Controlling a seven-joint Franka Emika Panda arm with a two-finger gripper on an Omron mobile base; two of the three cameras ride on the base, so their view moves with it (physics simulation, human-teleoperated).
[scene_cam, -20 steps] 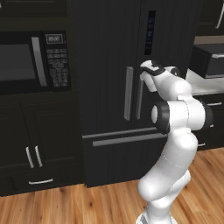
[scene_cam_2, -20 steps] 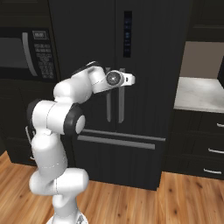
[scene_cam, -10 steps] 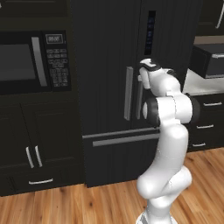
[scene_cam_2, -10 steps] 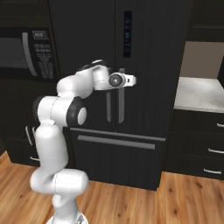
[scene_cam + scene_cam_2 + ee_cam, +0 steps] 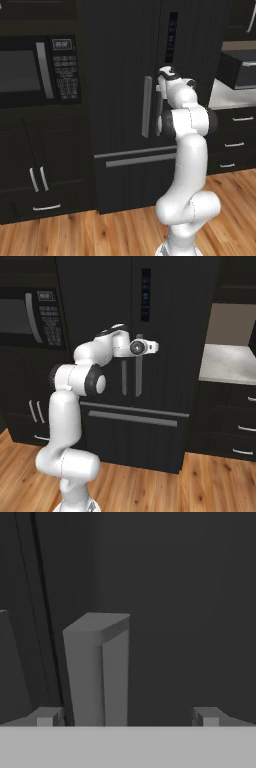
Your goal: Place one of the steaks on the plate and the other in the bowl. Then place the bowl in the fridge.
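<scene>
The fridge (image 5: 165, 316) doors stand shut, grey handle (image 5: 97, 672) rising between the wide-set gripper (image 5: 125, 717) fingers (left of centre).

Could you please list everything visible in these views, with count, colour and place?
fridge: one, black, doors shut, centre.
fridge handles: two, grey, vertical, at the door seam.
fridge drawer: one, black with grey bar, below the doors.
microwave: one, black, left of the fridge.
cabinets: black, under the microwave.
counter: one, pale, right of the fridge, over drawers.
floor: wood.
arm: one, white.
tool: one, open, at the right door's handle.
</scene>
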